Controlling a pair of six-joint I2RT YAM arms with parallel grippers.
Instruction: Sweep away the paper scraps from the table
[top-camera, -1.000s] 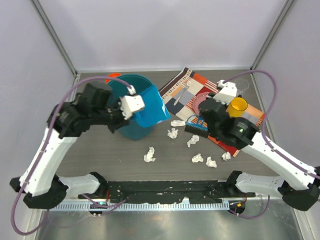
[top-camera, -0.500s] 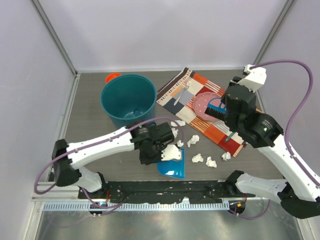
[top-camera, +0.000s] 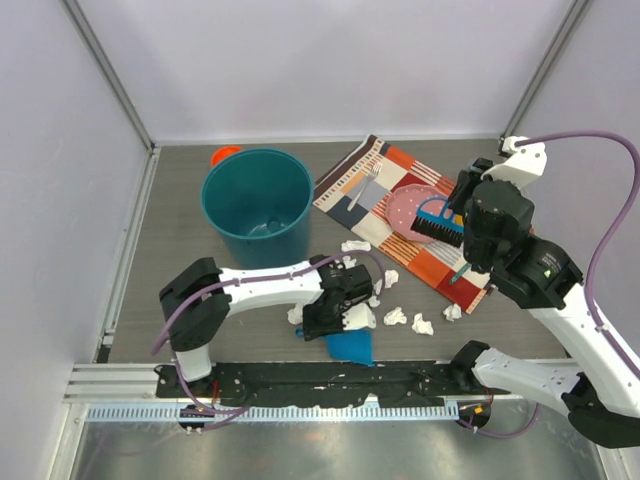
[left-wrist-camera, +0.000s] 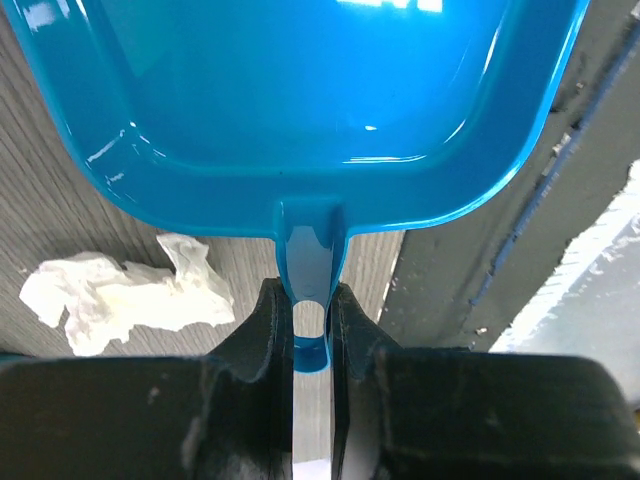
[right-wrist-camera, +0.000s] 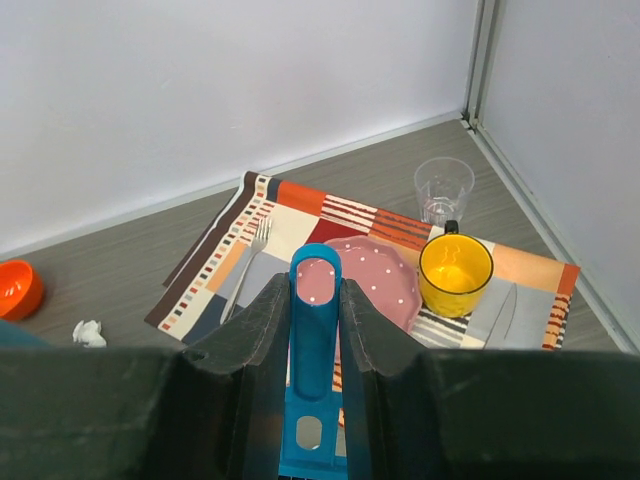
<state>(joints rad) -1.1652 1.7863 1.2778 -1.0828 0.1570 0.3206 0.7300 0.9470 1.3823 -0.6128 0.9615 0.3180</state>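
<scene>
My left gripper is low over the table's front middle, shut on the handle of the blue dustpan. In the left wrist view the handle is pinched between the fingers, the pan lies ahead, and one paper scrap lies to its left. Several white paper scraps lie scattered on the dark table around and right of the pan. My right gripper is raised over the placemat, shut on the blue brush, whose handle shows between the fingers.
A teal bucket stands at the back left with a small orange bowl behind it. The striped placemat carries a fork, pink plate and yellow mug, with a clear glass behind it. Pale walls enclose the table.
The left arm has brought the dustpan from above the bucket down to the table's front middle. The right arm has lifted the brush higher over the placemat.
</scene>
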